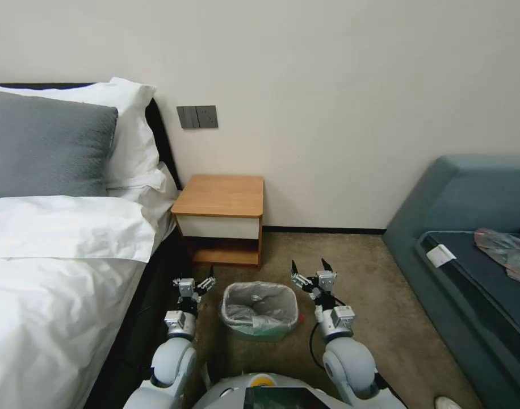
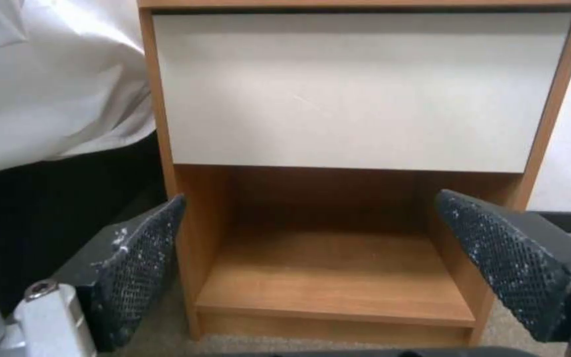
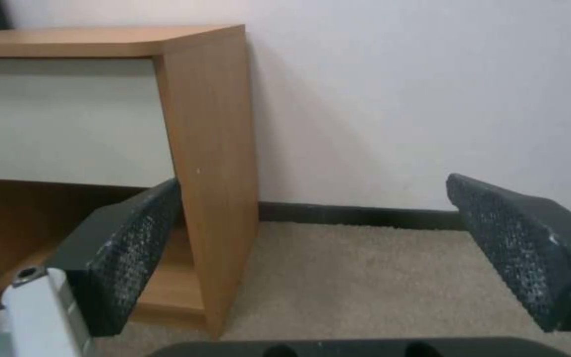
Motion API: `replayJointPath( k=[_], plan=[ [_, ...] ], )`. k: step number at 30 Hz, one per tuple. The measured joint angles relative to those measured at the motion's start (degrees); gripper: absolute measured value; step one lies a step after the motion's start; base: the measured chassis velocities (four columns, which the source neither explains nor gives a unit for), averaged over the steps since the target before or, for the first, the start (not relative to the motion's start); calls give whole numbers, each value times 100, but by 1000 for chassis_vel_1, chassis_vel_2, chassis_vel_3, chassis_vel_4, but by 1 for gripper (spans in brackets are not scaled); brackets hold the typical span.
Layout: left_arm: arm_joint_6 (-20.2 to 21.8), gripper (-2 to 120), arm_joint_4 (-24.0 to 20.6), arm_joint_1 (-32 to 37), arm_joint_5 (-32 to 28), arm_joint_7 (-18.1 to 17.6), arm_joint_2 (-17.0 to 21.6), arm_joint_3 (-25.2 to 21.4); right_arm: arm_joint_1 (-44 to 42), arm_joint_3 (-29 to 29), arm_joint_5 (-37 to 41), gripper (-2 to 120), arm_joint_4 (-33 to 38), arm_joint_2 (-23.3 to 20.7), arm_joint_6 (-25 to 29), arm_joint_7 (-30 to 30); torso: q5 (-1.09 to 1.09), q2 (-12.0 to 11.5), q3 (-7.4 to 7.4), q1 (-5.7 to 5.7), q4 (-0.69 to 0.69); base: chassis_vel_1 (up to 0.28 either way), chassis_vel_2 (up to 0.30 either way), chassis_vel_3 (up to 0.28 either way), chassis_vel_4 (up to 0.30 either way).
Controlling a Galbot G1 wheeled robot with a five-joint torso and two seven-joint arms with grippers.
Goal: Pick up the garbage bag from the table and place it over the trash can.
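Lining the trash can [image 1: 260,332], the wrinkly grey garbage bag [image 1: 259,309] sits between both grippers' parted jaws.

Nightstand [image 1: 220,196] stands against the back wall [image 1: 339,85], its top bare, with the bed [image 1: 55,272] just beside it on the left. Two pillows [image 1: 50,145] lean at the head of the bed, one before the other. Wall switch plate [image 1: 197,116] sits above the nightstand. Trash can [image 1: 260,311] stands on the carpet [image 1: 373,295] in front of the nightstand, apart from it — garbage bag [image 1: 254,304] lies inside, its edge draped over the rim. Left claw [image 1: 198,281] is just left of the can, right claw [image 1: 311,271] just right of it, both spread wide. Sofa [image 1: 470,227] runs along the right — a crumpled bag [image 1: 507,247] lies on its seat.
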Motion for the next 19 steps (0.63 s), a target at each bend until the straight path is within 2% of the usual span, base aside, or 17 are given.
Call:
replayJointPath(
  k=[19],
  plan=[
    [41,97,-12,0,-17,-5,-1,1,14,-9,29,100,6,-13,-15,-6,0,0,0,0,0,0,0,0,0]
  ],
)
